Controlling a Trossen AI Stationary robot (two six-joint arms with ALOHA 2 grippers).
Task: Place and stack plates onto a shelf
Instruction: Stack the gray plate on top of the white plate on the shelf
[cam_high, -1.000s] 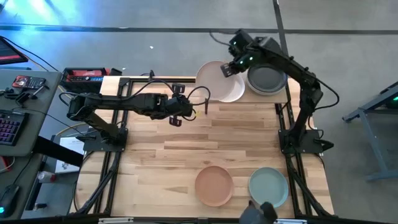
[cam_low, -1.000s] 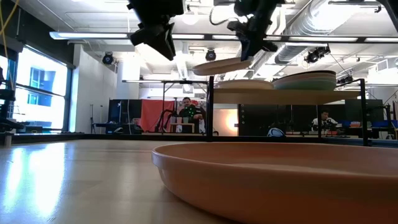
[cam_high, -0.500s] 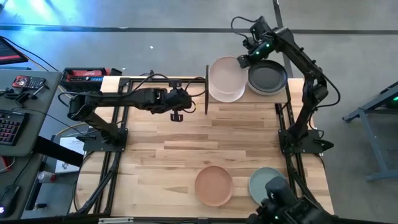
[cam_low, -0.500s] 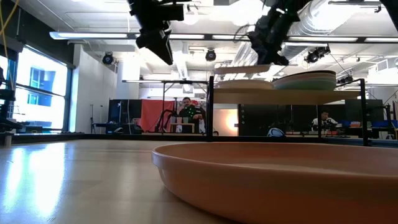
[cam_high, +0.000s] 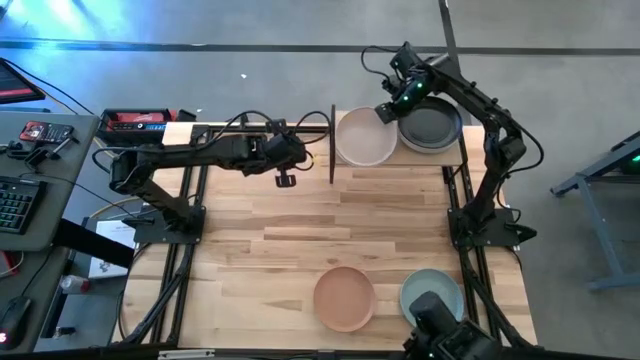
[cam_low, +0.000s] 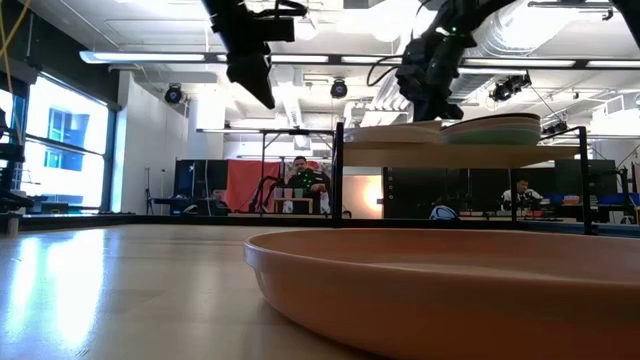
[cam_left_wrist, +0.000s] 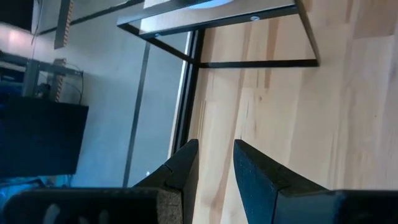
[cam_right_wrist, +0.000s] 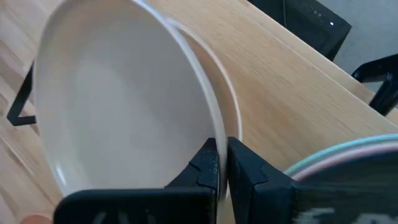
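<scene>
Right gripper (cam_high: 388, 110) sits at the far end of the table, over the shelf (cam_high: 395, 165), and I read its fingers as pinched on the rim of the cream plate (cam_high: 364, 138). My right wrist view confirms it: the two dark fingers (cam_right_wrist: 205, 165) are nearly pressed together with the edge of the cream plate (cam_right_wrist: 118, 106) between them. That plate lies on top of another pale plate on the shelf's left half; I can see a second rim just beneath it in the wrist view but cannot tell its colour for certain. On the shelf's right half I note a stack topped by the grey plate (cam_high: 431, 124); from the low view the stack (cam_low: 492, 128) shows several rims.

Left gripper (cam_high: 283, 172) hovers above the tabletop (cam_high: 300, 240) just beside the shelf's left black upright (cam_high: 331, 145), holding nothing. In my left wrist view its fingers (cam_left_wrist: 258, 174) stand a little apart, with bare wood between them.

Near edge of the table: the terracotta plate (cam_high: 344, 298) and the sage green plate (cam_high: 432, 297) lie flat, side by side and apart. In the low view the terracotta plate (cam_low: 450, 290) fills the foreground. A seated person (cam_low: 303, 180) is visible in the room behind.
</scene>
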